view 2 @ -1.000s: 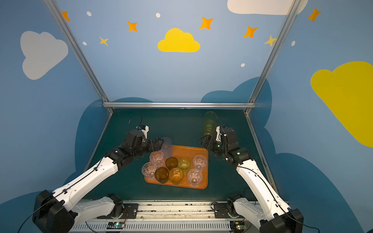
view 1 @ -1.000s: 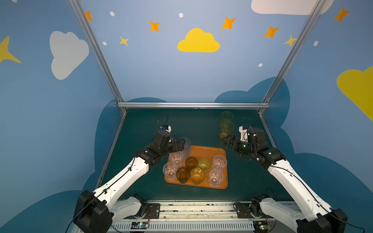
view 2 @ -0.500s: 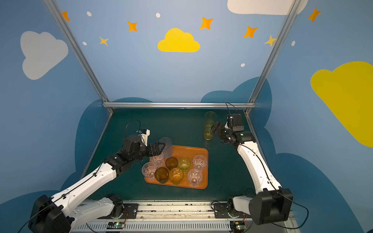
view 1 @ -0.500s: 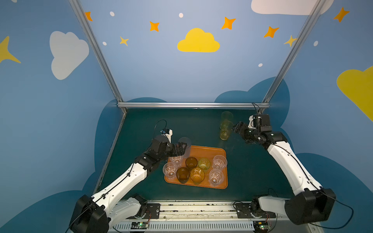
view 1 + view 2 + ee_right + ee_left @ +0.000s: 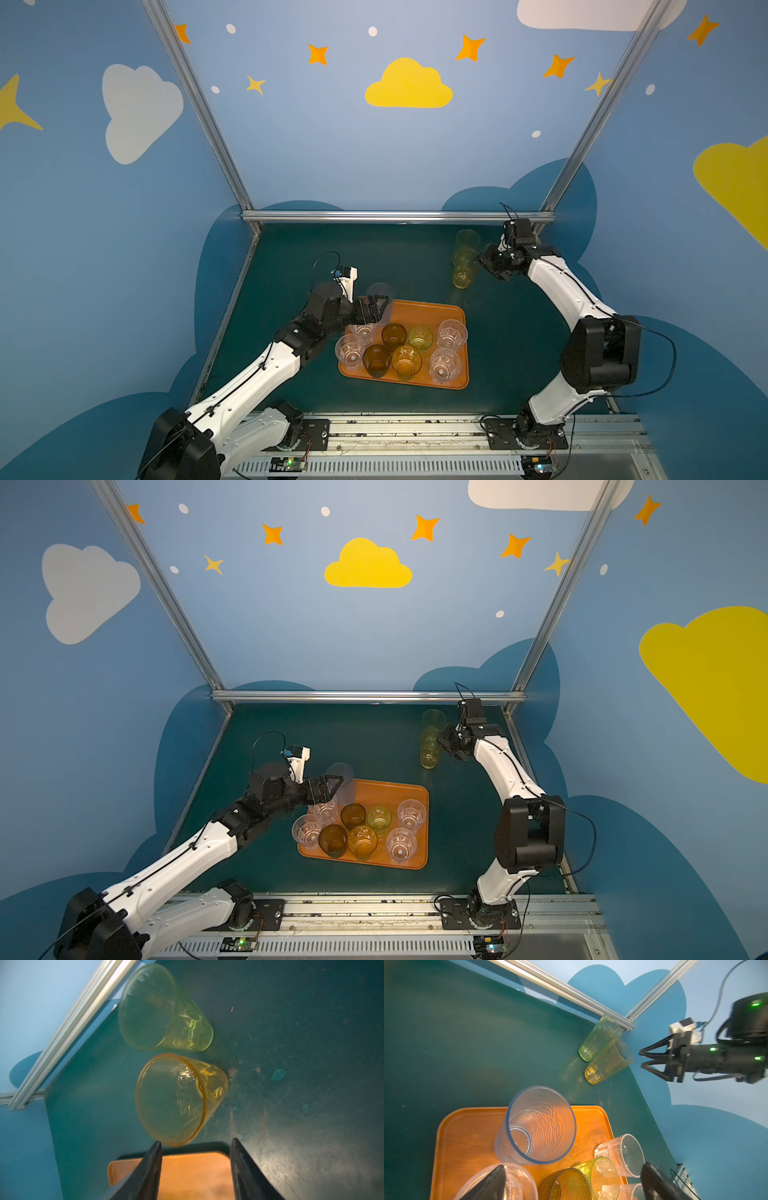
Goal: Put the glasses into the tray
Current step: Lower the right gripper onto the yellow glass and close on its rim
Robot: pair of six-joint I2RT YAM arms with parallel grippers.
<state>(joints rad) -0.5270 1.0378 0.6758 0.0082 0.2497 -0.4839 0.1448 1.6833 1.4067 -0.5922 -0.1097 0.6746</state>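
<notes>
Left gripper (image 5: 379,308): spread wide, pinching nothing, over the 11 o'clock corner of the tray, at 9 o'clock of the frosted tumbler.
Right gripper (image 5: 483,262): jaws partly apart with nothing between them, at 3 o'clock of the amber-yellow tumbler, just beside its upper wall (thin gap, seen from the left wrist view).
Tray (image 5: 424,313): orange, low-rimmed, flat on the dark green table (image 5: 332,257), toward 6 o'clock from the table's middle.
Frosted tumbler (image 5: 537,1126): upright, mouth up, on the tray's 11 o'clock corner, just ahead of the left fingertips (image 5: 497,1178) and clear of them.
Amber-yellow tumbler (image 5: 178,1099): tall, standing on the table off the tray, at 1 o'clock of it.
Green-yellow tumbler (image 5: 166,1012): tall, standing just beside the amber-yellow one at its 12 o'clock, near the far rail (image 5: 395,216).
10 o'clock clear glass (image 5: 362,332): on the tray, partly hidden behind the left gripper.
8 o'clock clear glass (image 5: 351,353): on the tray at its edge, beside the near brown glass.
2 o'clock clear glass (image 5: 452,334): on the tray, upright.
4 o'clock clear glass (image 5: 444,365): on the tray, just at 6 o'clock of the one above.
Far brown glass (image 5: 394,334): mid-tray, beside the green glass (image 5: 420,337).
Near brown glass (image 5: 377,359): close against the amber glass (image 5: 407,361), both toward the tray's 6 o'clock edge.
</notes>
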